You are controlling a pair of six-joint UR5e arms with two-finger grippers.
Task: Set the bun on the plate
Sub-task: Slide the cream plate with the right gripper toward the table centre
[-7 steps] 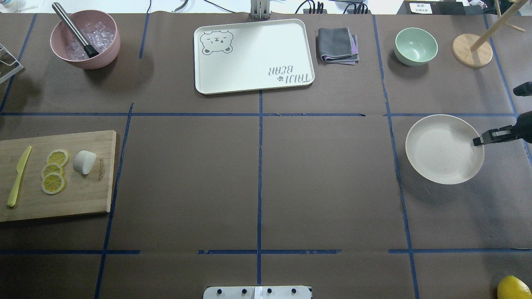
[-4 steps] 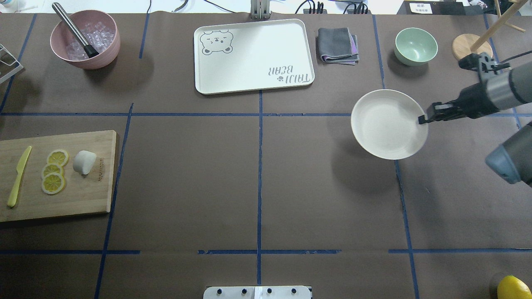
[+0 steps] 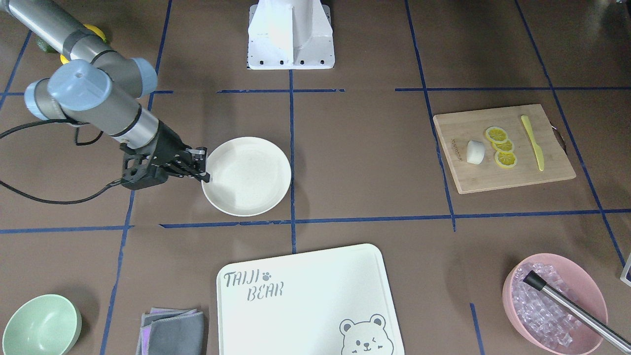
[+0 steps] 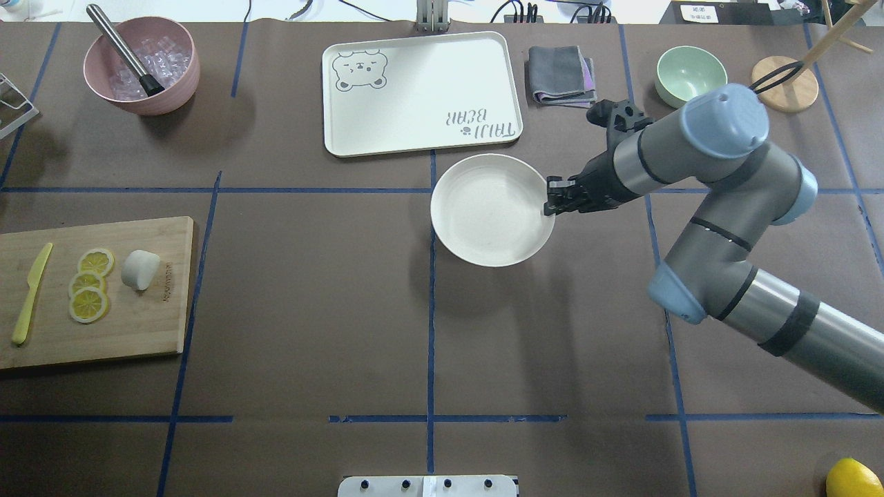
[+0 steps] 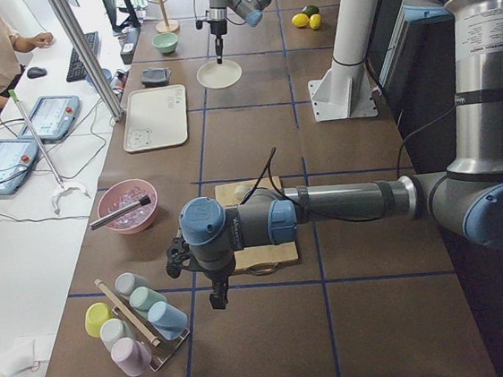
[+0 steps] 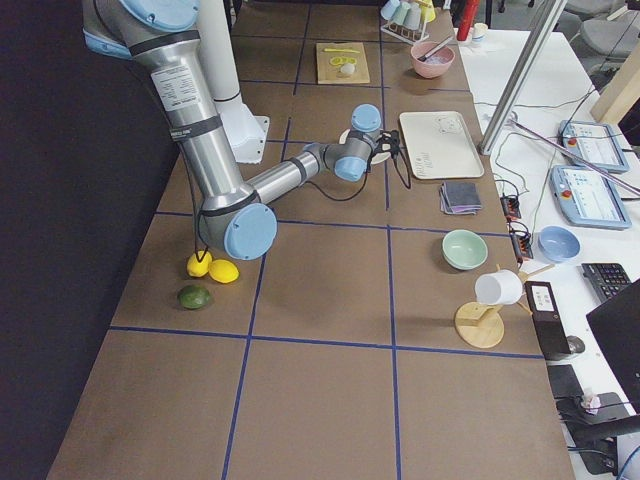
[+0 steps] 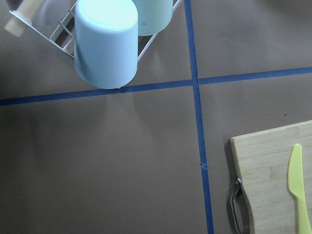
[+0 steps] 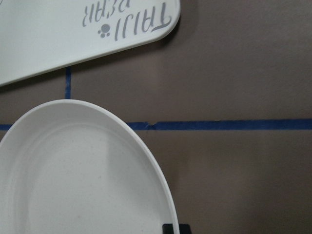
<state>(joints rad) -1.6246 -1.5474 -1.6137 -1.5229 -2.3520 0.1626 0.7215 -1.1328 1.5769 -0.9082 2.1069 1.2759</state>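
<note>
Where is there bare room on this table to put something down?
The widest bare stretch of brown table lies between the wooden cutting board and the round cream plate pinched by the right gripper. The edge opposite the robot is crowded: pink bowl of ice, white bear-printed tray, folded grey cloth, mint green bowl.

Count:
- 1 plate (image 4: 483,214)
- 1 bun (image 4: 140,268)
- 3 lemon slices (image 4: 88,304)
- 1 yellow knife (image 4: 31,293)
- 1 cutting board (image 4: 138,331)
- 1 pink bowl (image 4: 173,96) of ice
- 1 metal muddler (image 4: 124,50)
- 1 green bowl (image 4: 690,76)
- 1 bear tray (image 4: 421,83)
- 1 cloth stack (image 4: 561,74)
- 2 whole lemons (image 6: 223,271)
- 1 lime (image 6: 194,296)
</note>
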